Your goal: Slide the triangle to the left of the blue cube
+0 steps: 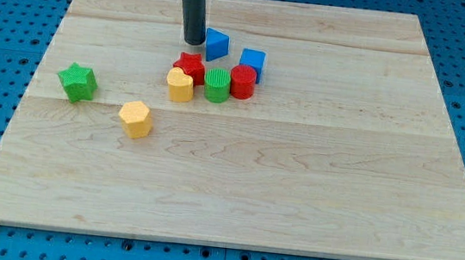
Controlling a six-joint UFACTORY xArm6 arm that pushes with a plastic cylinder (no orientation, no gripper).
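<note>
The blue triangle [216,43] lies near the top middle of the wooden board [236,182]. My tip [193,41] stands just at its left side, touching or almost touching it. The blue cube [252,63] sits a little to the right of and below the triangle. Below them lies a tight cluster: a red star-like block [190,65], a yellow block [180,85], a green cylinder [216,85] and a red cylinder [243,82]. The red cylinder touches the blue cube's lower left.
A green star [77,81] lies at the board's left. A yellow hexagon-like block [136,119] lies below and to the right of it. Blue pegboard surrounds the board on all sides.
</note>
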